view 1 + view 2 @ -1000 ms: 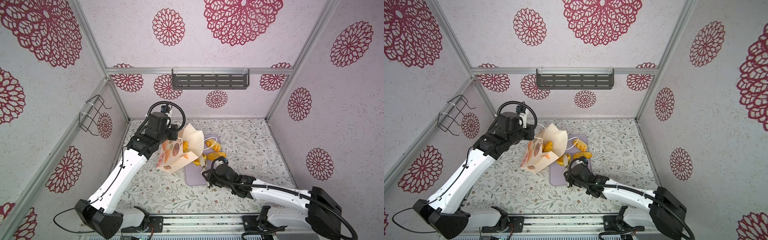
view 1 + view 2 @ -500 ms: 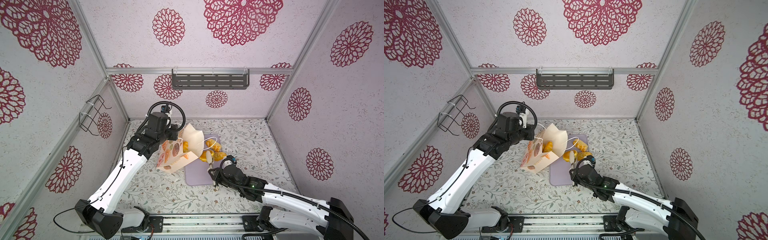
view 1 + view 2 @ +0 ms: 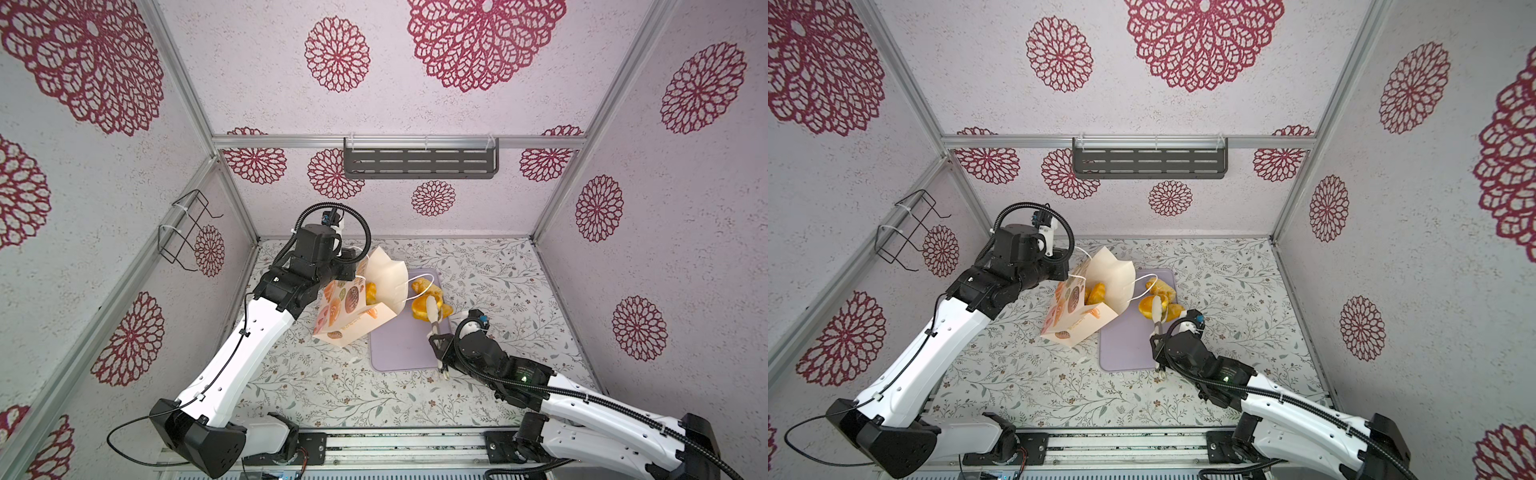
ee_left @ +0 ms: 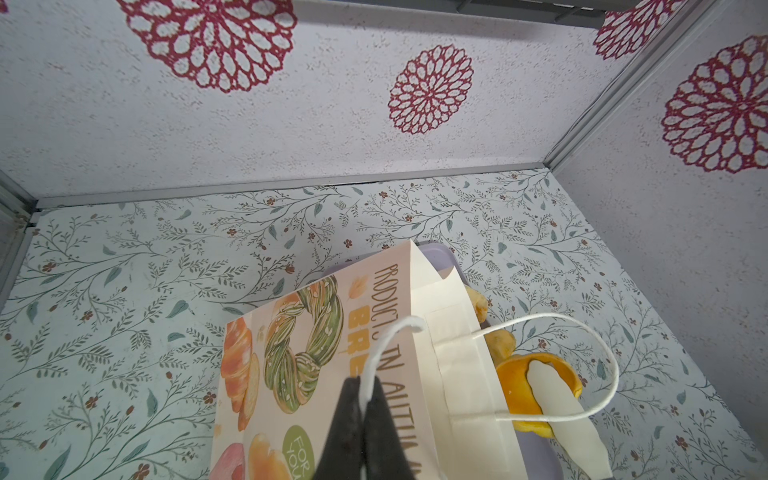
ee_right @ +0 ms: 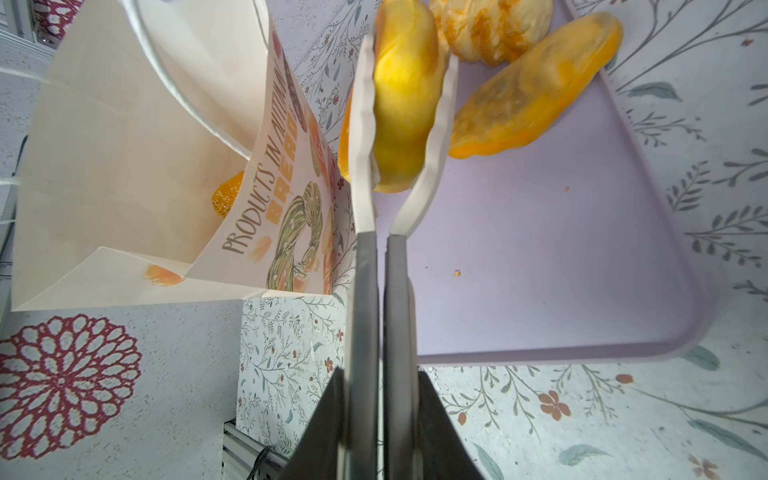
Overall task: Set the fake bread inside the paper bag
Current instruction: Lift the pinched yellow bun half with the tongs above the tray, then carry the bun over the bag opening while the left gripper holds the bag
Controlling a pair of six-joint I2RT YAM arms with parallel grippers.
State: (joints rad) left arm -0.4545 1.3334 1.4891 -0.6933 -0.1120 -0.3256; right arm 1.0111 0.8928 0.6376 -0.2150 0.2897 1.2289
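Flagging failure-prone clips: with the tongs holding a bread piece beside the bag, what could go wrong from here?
1. The tongs, clamped in the right gripper, pinch the yellow loaf between thin blades only; it might slip before reaching the paper bag.
2. The bag's free cord handle loops across the tongs and could snag.
3. The left gripper holds the bag by one handle only; a bump may tip it.

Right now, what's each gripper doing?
Left gripper: closed, pinching the white cord handle of the cream paper bag.
Right gripper: closed on grey tongs clamping a smooth yellow bread piece.
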